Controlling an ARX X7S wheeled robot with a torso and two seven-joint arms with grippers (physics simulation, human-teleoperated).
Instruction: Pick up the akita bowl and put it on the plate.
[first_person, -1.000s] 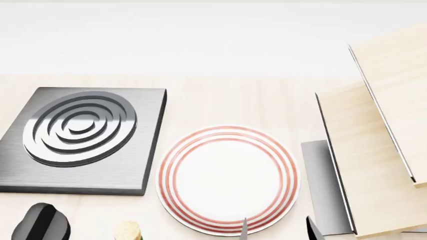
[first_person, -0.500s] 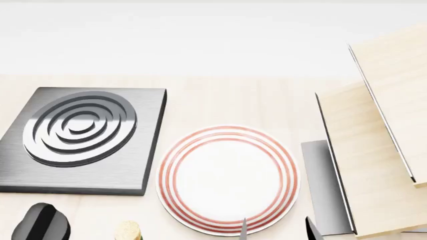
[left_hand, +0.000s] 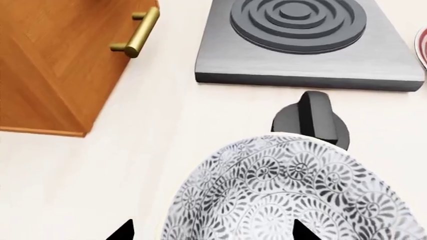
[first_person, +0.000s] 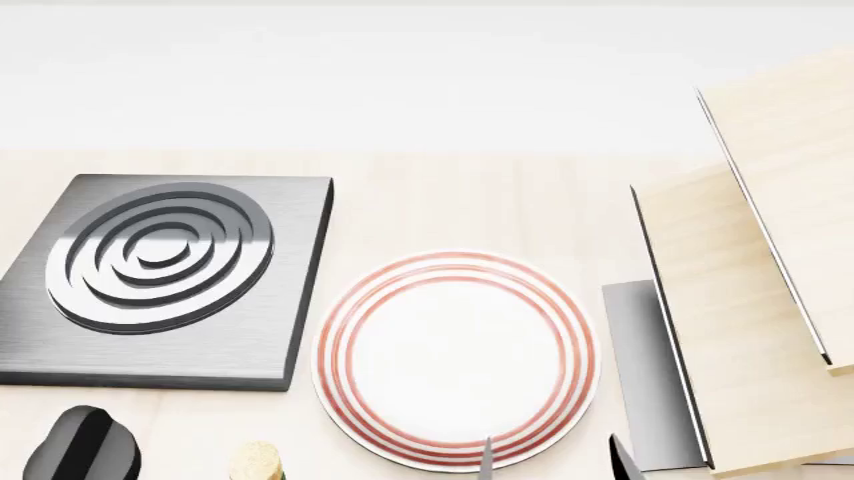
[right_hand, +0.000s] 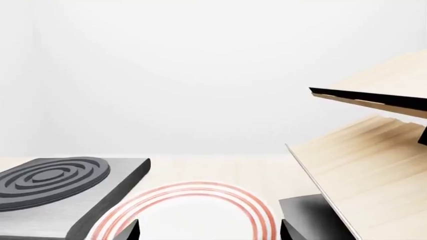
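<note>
The akita bowl (left_hand: 293, 195), white with a dense grey-blue floral pattern, fills the near part of the left wrist view. My left gripper (left_hand: 213, 233) is open, one fingertip (left_hand: 123, 232) beside the bowl over the counter and the other fingertip (left_hand: 303, 231) against the patterned surface. The plate (first_person: 454, 360), white with red rings, lies flat on the counter right of the burner. My right gripper (right_hand: 210, 233) is open and empty, low over the plate's (right_hand: 187, 212) near edge. Its tips (first_person: 487, 455) just show at the bottom of the head view.
A grey square burner (first_person: 160, 270) with concentric rings sits left of the plate, with a black knob (left_hand: 312, 119) between it and the bowl. A wooden cabinet (left_hand: 60, 55) with a brass handle stands on the left. A light-wood rack (first_person: 747, 320) and a grey slab (first_person: 647, 370) crowd the right.
</note>
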